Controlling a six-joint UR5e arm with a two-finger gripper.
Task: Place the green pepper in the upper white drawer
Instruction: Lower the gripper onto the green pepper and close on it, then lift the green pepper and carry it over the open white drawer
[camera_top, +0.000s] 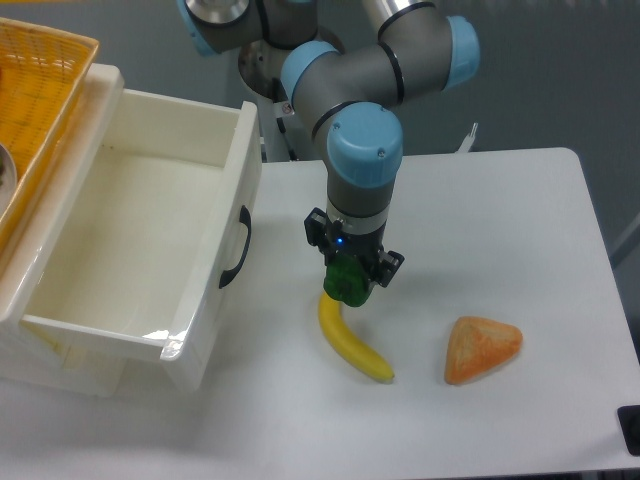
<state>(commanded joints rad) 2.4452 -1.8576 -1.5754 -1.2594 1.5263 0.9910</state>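
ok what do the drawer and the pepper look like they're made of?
The drawer: cream-white plastic by the look, smooth with a soft sheen and moulded rounded edges. The green pepper, in the claw: glossy bright green, probably a plastic toy; only its lower part shows.

The green pepper (347, 283), small and glossy, is held in the claw above the table, mostly hidden from above. The upper white drawer (205, 300) stands pulled open at left, its black-handled front facing right.
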